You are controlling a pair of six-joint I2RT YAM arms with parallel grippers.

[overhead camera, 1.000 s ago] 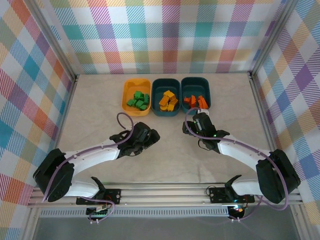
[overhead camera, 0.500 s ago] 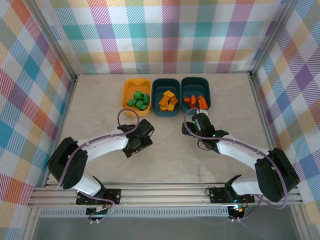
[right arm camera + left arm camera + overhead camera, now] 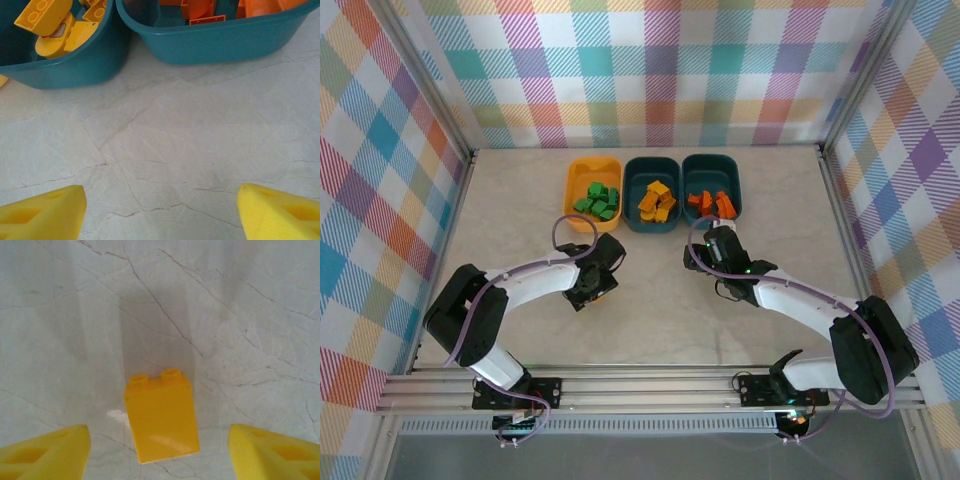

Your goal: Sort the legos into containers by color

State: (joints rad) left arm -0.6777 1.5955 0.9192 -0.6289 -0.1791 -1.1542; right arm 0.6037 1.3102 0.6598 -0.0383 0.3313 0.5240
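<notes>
One yellow brick [image 3: 161, 417] is seen lying on the desk [image 3: 240, 315] by the left arm, well apart from the bins. The left pincer [image 3: 159, 440] is held wide around it, with the fingers [image 3: 45, 452] set one on each side, and the brick is not yet touched. So the picking up of this brick is judged to be the step in hand.

Next, the brick needs to be squeezed by its two sides. Then it needs to be lifted and carried far and a little right to the middle bin [image 3: 651, 226], where the other yellow bricks [image 3: 657, 202] are kept.

Green bricks [image 3: 597, 200] are kept in the yellow bin [image 3: 570, 200] on the left. Orange bricks [image 3: 712, 203] are kept in the right teal bin [image 3: 711, 162].

The right pincer [image 3: 160, 200] is held wide with nothing in it, just on the near side of the two teal bins.
</notes>
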